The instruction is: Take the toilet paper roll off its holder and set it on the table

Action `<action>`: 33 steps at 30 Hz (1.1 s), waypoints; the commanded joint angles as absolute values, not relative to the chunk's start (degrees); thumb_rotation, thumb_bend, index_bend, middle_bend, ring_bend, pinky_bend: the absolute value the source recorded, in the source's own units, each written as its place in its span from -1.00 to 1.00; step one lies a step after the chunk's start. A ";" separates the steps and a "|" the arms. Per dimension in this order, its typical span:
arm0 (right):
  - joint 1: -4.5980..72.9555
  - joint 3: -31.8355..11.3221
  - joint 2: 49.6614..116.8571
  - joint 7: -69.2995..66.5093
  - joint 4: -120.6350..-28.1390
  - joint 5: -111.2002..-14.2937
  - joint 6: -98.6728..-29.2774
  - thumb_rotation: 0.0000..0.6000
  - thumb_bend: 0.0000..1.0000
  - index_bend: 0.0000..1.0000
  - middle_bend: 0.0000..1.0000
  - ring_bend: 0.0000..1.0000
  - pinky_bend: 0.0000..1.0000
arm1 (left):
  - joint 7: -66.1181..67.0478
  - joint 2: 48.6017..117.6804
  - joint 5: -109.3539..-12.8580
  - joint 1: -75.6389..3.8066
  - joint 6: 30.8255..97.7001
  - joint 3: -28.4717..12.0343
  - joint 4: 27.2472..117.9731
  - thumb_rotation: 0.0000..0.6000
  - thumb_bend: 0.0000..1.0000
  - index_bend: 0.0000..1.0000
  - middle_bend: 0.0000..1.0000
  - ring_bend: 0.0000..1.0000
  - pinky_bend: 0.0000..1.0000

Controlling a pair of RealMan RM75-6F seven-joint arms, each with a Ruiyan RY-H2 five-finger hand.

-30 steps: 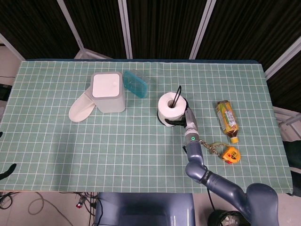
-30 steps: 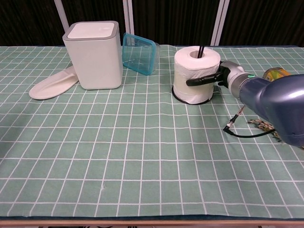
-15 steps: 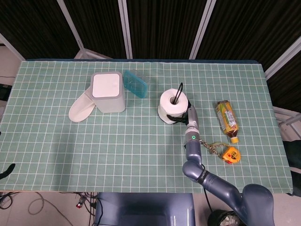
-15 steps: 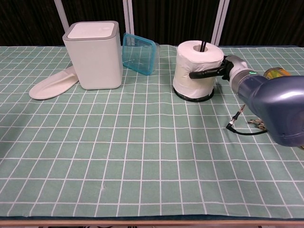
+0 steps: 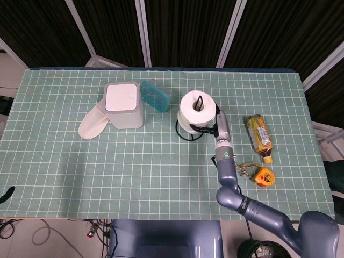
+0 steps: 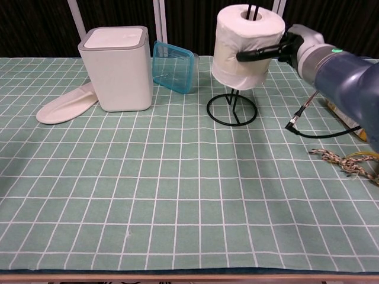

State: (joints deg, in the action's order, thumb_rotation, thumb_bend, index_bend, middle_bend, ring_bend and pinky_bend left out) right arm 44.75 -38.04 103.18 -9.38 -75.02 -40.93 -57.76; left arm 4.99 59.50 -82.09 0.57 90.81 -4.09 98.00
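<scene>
My right hand (image 6: 294,46) (image 5: 217,122) grips the white toilet paper roll (image 6: 246,46) (image 5: 194,110) from its right side, dark fingers wrapped across its front. The roll hangs well above the table, slightly tilted. The thin black holder (image 6: 232,110) (image 5: 188,132) stands on the green mat with its ring base bare, and its rod tip still pokes out through the top of the roll's core. Only a dark fingertip of my left hand shows, at the left edge of the head view.
A white lidded bin (image 6: 116,67) and a blue plastic box (image 6: 173,65) stand left of the holder, with a cream flat piece (image 6: 66,103) further left. A bottle (image 5: 259,137), a small yellow tape measure (image 5: 264,176) and a braided cord (image 6: 346,163) lie at right.
My right hand has lifted the roll up the rod, from resting on the holder's base to near the rod's top. The ring base is now uncovered.
</scene>
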 commanded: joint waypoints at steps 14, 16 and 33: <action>45.09 -51.59 77.94 15.13 -108.43 -24.36 -68.63 1.00 -1.00 -0.47 -0.49 -0.52 -0.96 | 4.48 59.30 -82.94 0.68 90.95 -3.77 98.30 1.00 -0.65 -0.93 -1.00 -1.00 -0.96; 45.60 -53.52 75.65 16.65 -109.74 -22.02 -69.62 1.00 -1.00 -0.47 -0.49 -0.52 -0.96 | 4.50 59.29 -82.92 0.70 90.97 -3.78 98.33 1.00 -0.65 -0.93 -1.00 -1.00 -0.96; 16.38 -42.64 57.82 -0.79 -125.22 -42.52 -59.56 1.00 -1.00 -0.47 -0.49 -0.52 -0.95 | 5.33 59.57 -83.06 0.84 91.39 -3.82 98.67 1.00 -0.65 -0.93 -1.00 -1.00 -0.96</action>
